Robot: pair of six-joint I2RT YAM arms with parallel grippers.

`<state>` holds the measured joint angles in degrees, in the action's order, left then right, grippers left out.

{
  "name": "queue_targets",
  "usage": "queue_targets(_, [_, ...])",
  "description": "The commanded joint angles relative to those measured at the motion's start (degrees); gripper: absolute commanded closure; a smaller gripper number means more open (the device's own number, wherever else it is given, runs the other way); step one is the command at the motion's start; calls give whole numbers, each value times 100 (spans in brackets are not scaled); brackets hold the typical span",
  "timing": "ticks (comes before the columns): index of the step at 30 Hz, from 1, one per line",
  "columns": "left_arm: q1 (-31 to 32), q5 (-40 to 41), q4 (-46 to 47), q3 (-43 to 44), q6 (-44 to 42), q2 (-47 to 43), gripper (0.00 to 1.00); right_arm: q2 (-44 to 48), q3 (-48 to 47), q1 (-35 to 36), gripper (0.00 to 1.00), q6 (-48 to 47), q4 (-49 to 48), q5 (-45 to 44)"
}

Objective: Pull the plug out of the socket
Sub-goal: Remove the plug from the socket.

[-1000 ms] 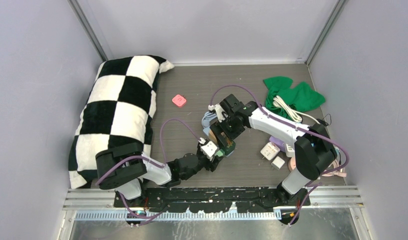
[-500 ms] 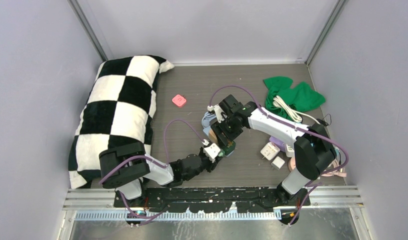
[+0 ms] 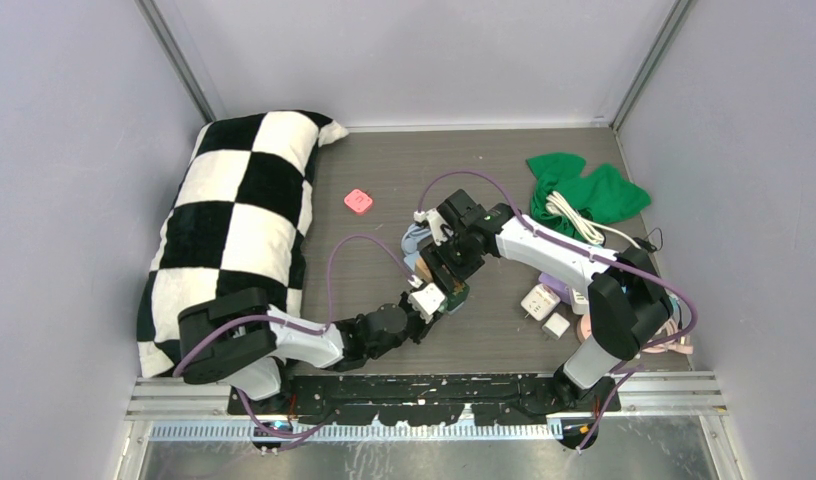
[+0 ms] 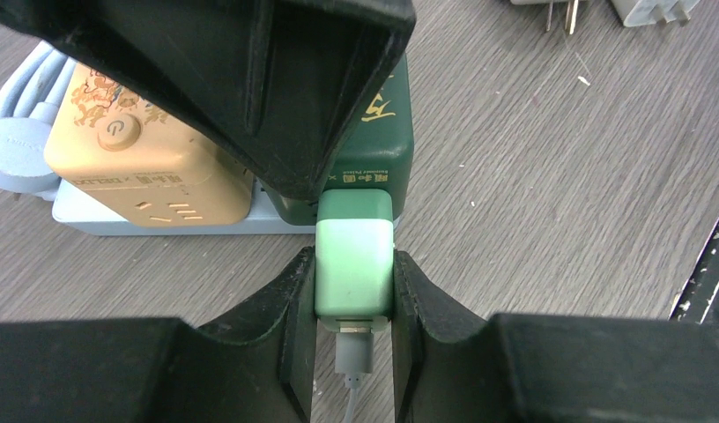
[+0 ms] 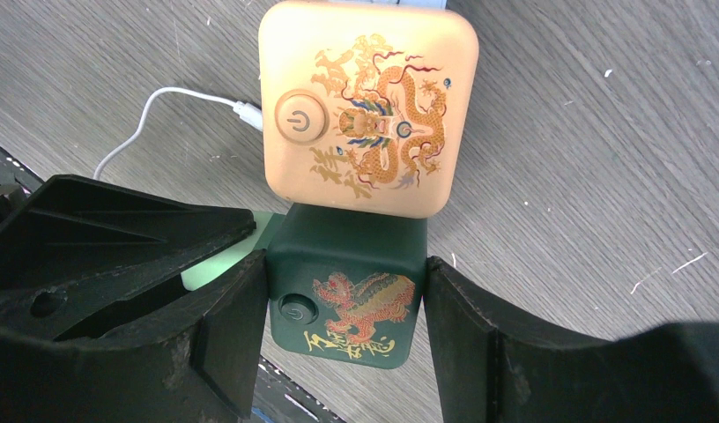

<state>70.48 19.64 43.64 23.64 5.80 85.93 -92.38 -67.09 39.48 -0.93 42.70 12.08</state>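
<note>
A light green plug sits in the side of a dark green socket cube printed with a dragon, and a grey cable trails from the plug's back. My left gripper is shut on the plug, both pads flat against its sides. My right gripper comes from above and is shut on the dark green socket, one finger on each side. From the top view, both grippers meet at the socket in the table's middle. An orange socket cube stands right behind the green one.
Both cubes rest on a light blue power strip. A checkered pillow fills the left side. A pink square lies behind, a green cloth with a white cord at back right, and white adapters to the right.
My left gripper has shut onto the green plug after edging forward. My right gripper's fingers have narrowed onto the dark green socket. The socket has not moved.
</note>
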Motion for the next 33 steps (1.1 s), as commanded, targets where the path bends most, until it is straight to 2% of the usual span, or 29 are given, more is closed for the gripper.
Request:
queue_targets(1, [-25,368,-515,461,-51,-478,100,35,-11,22,76,-153,-82,-294])
queue_targets(4, [-25,419,-313,283,2,-353,100,19,-47,37,77,-153,-69,-314])
queue_targets(10, [-25,622,664,-367,74,33,100,21,1,36,80,-162,-92,-355])
queue_targets(14, [-25,592,1157,-481,130,384,100,-25,-13,33,80,-162,-95,-340])
queue_targets(16, [-25,475,1108,-373,123,333,100,-42,-21,41,81,-162,-87,-336])
queue_targets(22, [-24,472,51,155,81,-358,100,-40,-15,49,82,-171,-88,-353])
queue_targets(26, [-20,521,233,11,110,-303,100,-54,-32,46,82,-179,-82,-368])
queue_targets(33, [-21,505,1376,-549,452,547,100,-73,-19,52,83,-206,-86,-388])
